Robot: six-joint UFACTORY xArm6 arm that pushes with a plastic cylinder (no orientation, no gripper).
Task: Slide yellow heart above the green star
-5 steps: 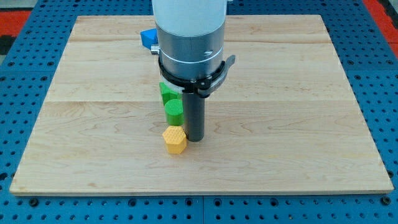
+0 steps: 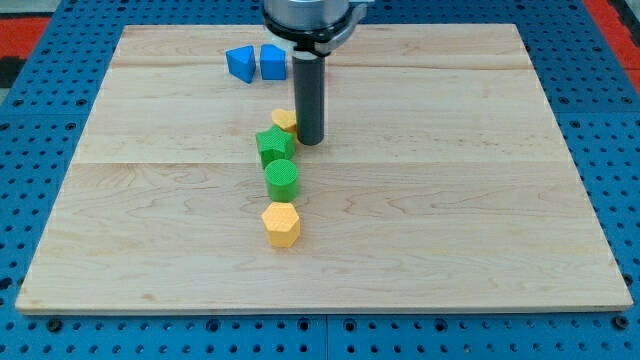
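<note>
**Ana:** Tool [image 2: 309,95] status first, what are you seeing?

**Ben:** It is a plain dark rod with no jaws, so it neither opens nor closes, and it grips nothing. My tip [image 2: 310,142] is down on the table [image 2: 480,200]. The yellow heart [image 2: 285,120] is just to its left, touching the rod or very nearly; I cannot tell which.

**Ana:** And the target?

**Ben:** The green star [image 2: 274,146] lies a little further left of my tip and slightly nearer the view's bottom. It sits right against the heart's lower edge. Below the tip come a green round block [image 2: 282,180] and, further on, a yellow hexagonal block [image 2: 281,224]. Two blue blocks [image 2: 256,62] lie side by side, up and to the left of the tool.

**Ana:** So the heart is nearly there?

**Ben:** I judge so. It is already on the star's upper side, only a bit off to the right.

**Ana:** How would you finish it well?

**Ben:** With a short, slow push leftward from the heart's right flank, with the tip level with the heart's middle so it slides rather than spins. I'd keep the tip on the upper side of the star's points. Catching one would drag the star out of place and carry the target along. Stop as soon as the heart sits centred over the star.
</note>
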